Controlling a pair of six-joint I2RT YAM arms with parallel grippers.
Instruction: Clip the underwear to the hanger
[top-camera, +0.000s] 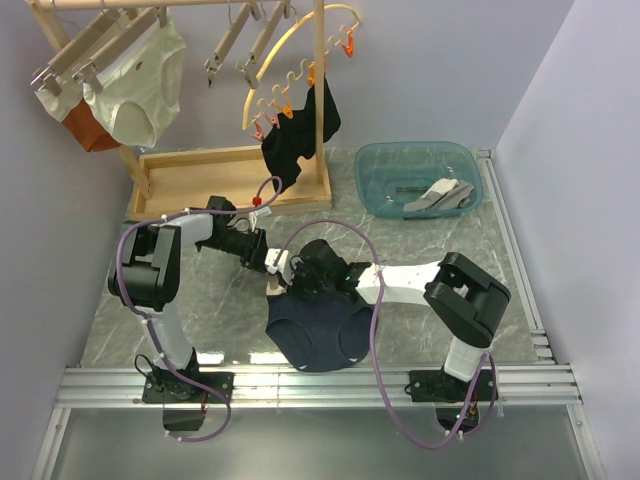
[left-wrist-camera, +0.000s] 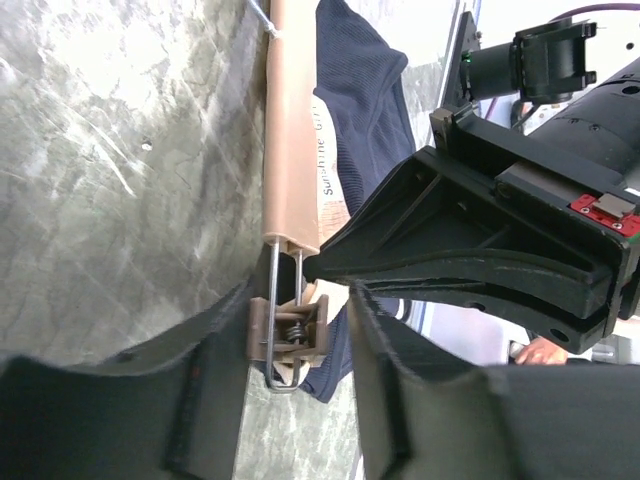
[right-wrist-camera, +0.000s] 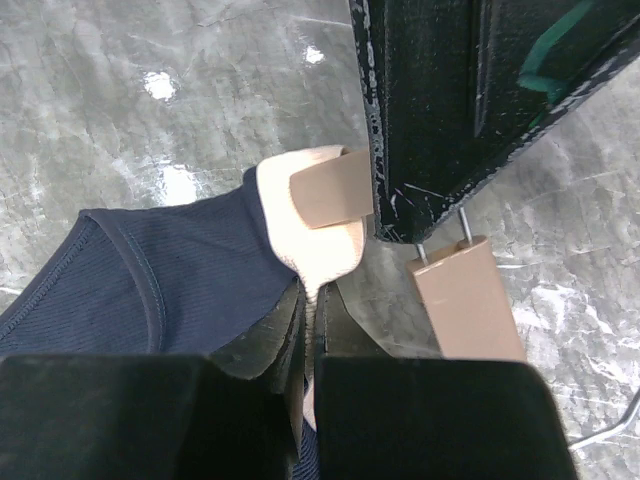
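Observation:
The navy underwear (top-camera: 320, 335) lies on the table in front of the arms, its beige waistband (right-wrist-camera: 320, 250) lifted toward the grippers. My right gripper (top-camera: 295, 268) is shut on the waistband (right-wrist-camera: 312, 300), with the fabric pinched between its pads. The light-wood hanger (left-wrist-camera: 295, 130) lies flat, and its end shows in the right wrist view (right-wrist-camera: 465, 295). My left gripper (left-wrist-camera: 300, 310) is opening around the hanger's end clip (left-wrist-camera: 290, 330). The waistband corner sits in that clip (right-wrist-camera: 330, 190). In the top view my left gripper (top-camera: 262, 255) meets the right one, and the hanger is mostly hidden.
A wooden rack with a base tray (top-camera: 200, 170) stands at the back left. It carries cream briefs (top-camera: 135, 85), spare bar hangers (top-camera: 245, 40) and a black garment (top-camera: 300, 130) on a yellow peg hanger. A blue basin (top-camera: 418, 178) sits at the back right.

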